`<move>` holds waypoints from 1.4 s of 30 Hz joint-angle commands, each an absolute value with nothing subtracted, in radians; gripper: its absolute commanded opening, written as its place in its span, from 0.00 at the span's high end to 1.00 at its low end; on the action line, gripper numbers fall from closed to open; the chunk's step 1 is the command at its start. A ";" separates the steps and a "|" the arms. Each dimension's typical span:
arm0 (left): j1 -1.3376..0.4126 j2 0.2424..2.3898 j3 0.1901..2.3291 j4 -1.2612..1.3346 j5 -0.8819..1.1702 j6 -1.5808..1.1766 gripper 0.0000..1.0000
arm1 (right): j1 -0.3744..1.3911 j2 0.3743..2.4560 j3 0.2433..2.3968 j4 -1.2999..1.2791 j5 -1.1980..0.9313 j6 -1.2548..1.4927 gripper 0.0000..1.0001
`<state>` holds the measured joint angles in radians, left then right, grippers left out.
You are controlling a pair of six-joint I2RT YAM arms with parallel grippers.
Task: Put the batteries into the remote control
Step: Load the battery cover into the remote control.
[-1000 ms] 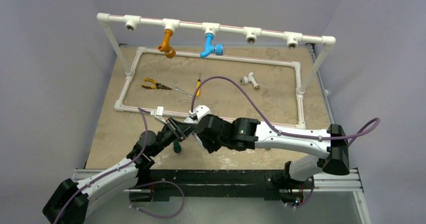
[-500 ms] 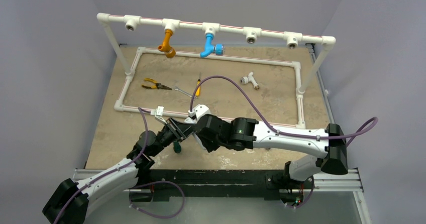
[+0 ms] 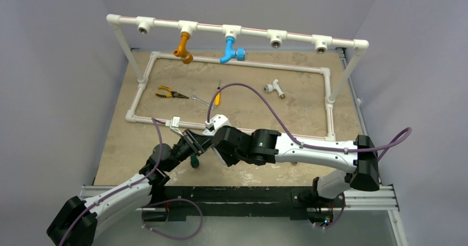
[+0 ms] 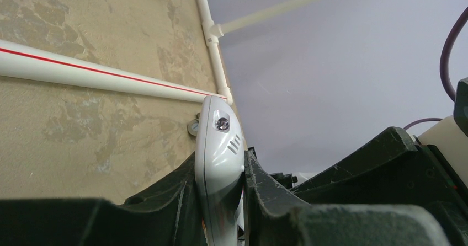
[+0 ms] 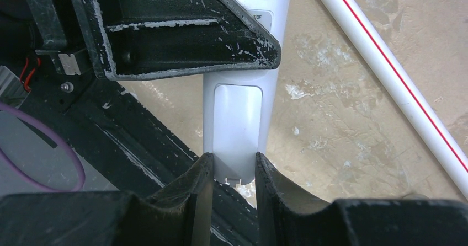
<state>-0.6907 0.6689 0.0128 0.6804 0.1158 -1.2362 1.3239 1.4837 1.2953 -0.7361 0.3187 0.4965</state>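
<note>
Top external view: we see the left gripper (image 3: 191, 140) and the right gripper (image 3: 208, 144) meeting nose to nose just on the near side of the pipe frame (image 3: 144, 118), close to the middle of its near rail. What they share is masked by the two wrists. The pliers (image 3: 168, 94) and the T-fitting (image 3: 274, 87) lie inside the frame, well apart from the arms. Left wrist view: the remote control (image 4: 219, 141) stands edge-on, clamped between the dark fingers (image 4: 165, 193). Its rounded free end points toward the frame's near rail and sits just short of it, raised off the table (image 4: 66, 135). A faint orange trace low on its edge is too small for us to identify. Right wrist view: we look along the remote's back. Its recessed cover panel runs toward us, and the right jaws are closed on the two long edges at that end. The left gripper's body crosses the handset farther up, on the frame side. No battery shows loose in any view, and we cannot tell whether the cells are already inside. We judge the handset light, stiff and hollow, with a glossy shell that could slip under a sideways push. The best hold is across its narrow width on the long edges. The thin cover and its small latch tab should be kept free of pinching.
</note>
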 commanded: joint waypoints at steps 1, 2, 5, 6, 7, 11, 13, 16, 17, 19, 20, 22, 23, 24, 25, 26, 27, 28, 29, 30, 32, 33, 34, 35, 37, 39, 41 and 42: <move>-0.697 0.654 0.000 0.761 0.124 -1.221 1.00 | 1.328 1.482 1.340 -0.731 0.358 0.494 0.74; -0.697 0.654 0.000 0.761 0.123 -1.222 1.00 | 1.328 1.483 1.338 -0.727 0.359 0.493 0.74; -0.696 0.652 0.000 0.760 0.123 -1.223 1.00 | 1.326 1.488 1.337 -0.717 0.359 0.493 0.74; -0.697 0.652 0.000 0.759 0.124 -1.223 1.00 | 1.327 1.492 1.339 -0.715 0.360 0.491 0.74; -0.696 0.651 0.000 0.759 0.123 -1.224 1.00 | 1.327 1.494 1.340 -0.714 0.359 0.490 0.74; -0.696 0.649 0.001 0.756 0.123 -1.223 1.00 | 1.326 1.502 1.347 -0.702 0.353 0.489 0.74; -0.697 0.649 0.001 0.754 0.123 -1.224 1.00 | 1.325 1.503 1.346 -0.695 0.350 0.489 0.73; -0.697 0.647 0.001 0.755 0.126 -1.225 1.00 | 1.327 1.505 1.346 -0.690 0.349 0.491 0.72; -0.696 0.646 0.000 0.753 0.125 -1.223 1.00 | 1.326 1.505 1.347 -0.687 0.348 0.492 0.72; -0.696 0.646 0.000 0.752 0.124 -1.224 1.00 | 1.324 1.507 1.346 -0.681 0.346 0.491 0.72; -0.696 0.646 0.000 0.752 0.124 -1.224 1.00 | 1.324 1.506 1.346 -0.680 0.347 0.491 0.72; -0.696 0.646 0.001 0.752 0.123 -1.225 1.00 | 1.322 1.506 1.345 -0.678 0.347 0.493 0.71; -0.697 0.647 0.000 0.752 0.125 -1.225 1.00 | 1.321 1.507 1.343 -0.678 0.348 0.493 0.71; -0.696 0.646 0.000 0.752 0.125 -1.225 1.00 | 1.321 1.506 1.343 -0.677 0.348 0.493 0.71; -0.696 0.644 0.001 0.752 0.126 -1.225 1.00 | 1.321 1.506 1.343 -0.676 0.348 0.492 0.70; -0.696 0.644 0.000 0.751 0.127 -1.226 1.00 | 1.320 1.506 1.342 -0.675 0.348 0.492 0.69; -0.697 0.644 0.001 0.752 0.127 -1.228 1.00 | 1.320 1.508 1.343 -0.675 0.350 0.494 0.67; -0.697 0.644 0.001 0.752 0.127 -1.229 1.00 | 1.319 1.508 1.344 -0.675 0.350 0.494 0.65; -0.697 0.644 0.001 0.752 0.130 -1.230 1.00 | 1.319 1.509 1.343 -0.676 0.352 0.496 0.63; -0.697 0.646 0.000 0.753 0.130 -1.229 1.00 | 1.319 1.509 1.344 -0.677 0.353 0.496 0.61; -0.697 0.646 0.001 0.755 0.131 -1.230 1.00 | 1.319 1.510 1.343 -0.676 0.354 0.495 0.58; -0.698 0.646 0.000 0.755 0.131 -1.230 1.00 | 1.319 1.510 1.343 -0.676 0.354 0.496 0.57; -0.697 0.646 0.000 0.755 0.132 -1.232 1.00 | 1.320 1.509 1.343 -0.678 0.356 0.496 0.56; -0.697 0.646 0.000 0.754 0.132 -1.231 1.00 | 1.319 1.508 1.343 -0.678 0.357 0.496 0.55; -0.696 0.646 0.001 0.754 0.131 -1.233 1.00 | 1.320 1.507 1.343 -0.680 0.362 0.496 0.53; -0.696 0.646 0.000 0.753 0.129 -1.233 1.00 | 1.318 1.504 1.343 -0.682 0.370 0.495 0.52; -0.696 0.648 0.000 0.753 0.129 -1.233 1.00 | 1.318 1.498 1.345 -0.687 0.376 0.493 0.51; -0.697 0.647 0.001 0.753 0.130 -1.233 1.00 | 1.319 1.494 1.346 -0.686 0.377 0.493 0.50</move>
